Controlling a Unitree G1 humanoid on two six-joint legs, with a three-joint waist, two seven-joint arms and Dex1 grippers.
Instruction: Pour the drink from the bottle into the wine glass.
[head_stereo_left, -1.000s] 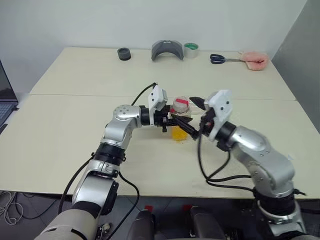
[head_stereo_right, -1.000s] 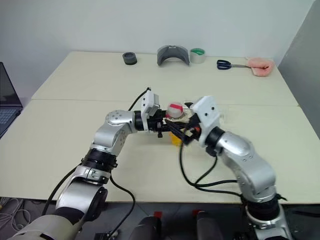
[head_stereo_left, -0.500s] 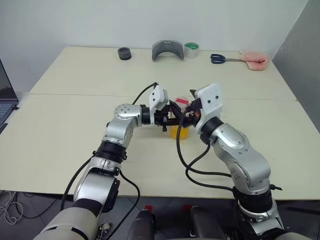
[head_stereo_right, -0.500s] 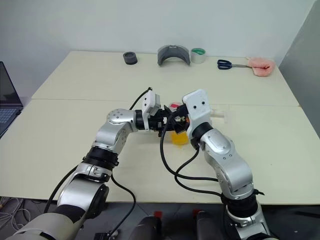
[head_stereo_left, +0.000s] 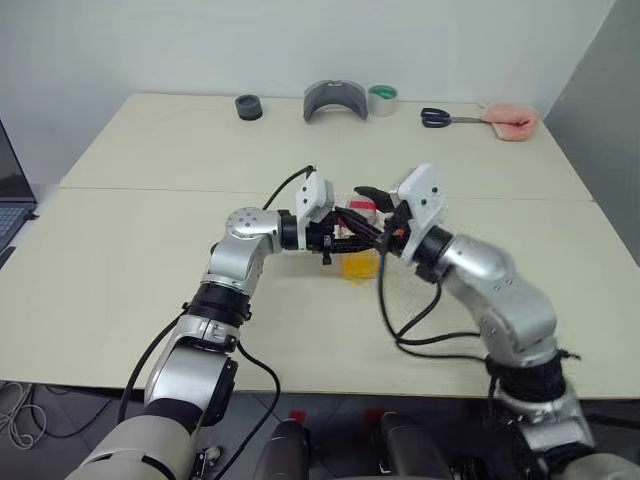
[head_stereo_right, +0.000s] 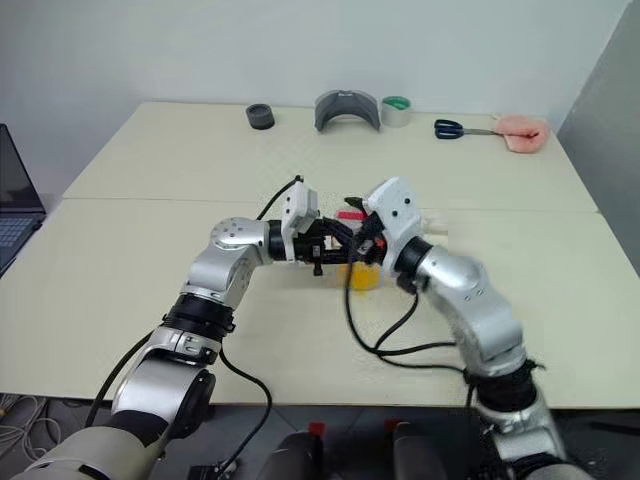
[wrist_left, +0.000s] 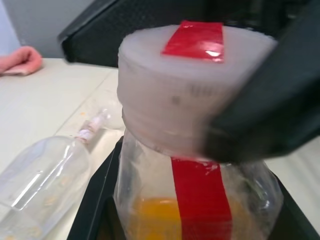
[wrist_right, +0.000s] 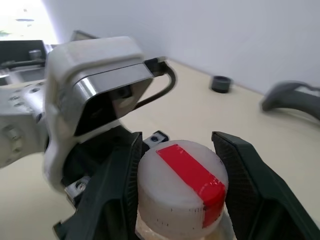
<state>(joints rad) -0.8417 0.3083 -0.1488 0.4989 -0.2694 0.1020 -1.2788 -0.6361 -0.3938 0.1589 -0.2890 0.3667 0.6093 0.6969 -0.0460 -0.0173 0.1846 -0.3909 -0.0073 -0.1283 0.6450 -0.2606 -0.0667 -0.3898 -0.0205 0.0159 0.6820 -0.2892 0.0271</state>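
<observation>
The bottle stands upright just above the table, and my left gripper is shut on its clear body from the left. The orange drink fills its lower part, and a red label strip runs up the side. My right gripper reaches in from the right. Its two black fingers press against either side of the white cap with its red stripe. The wine glass appears to lie on its side on the table just beyond the bottle.
Along the table's far edge sit a black roll, a grey curved piece, a green tape roll, scissors and a pink cloth. A laptop is at the left edge.
My right gripper has swung in over the bottle top and its fingers have closed in around the cap. The left gripper and the bottle have stayed put.
</observation>
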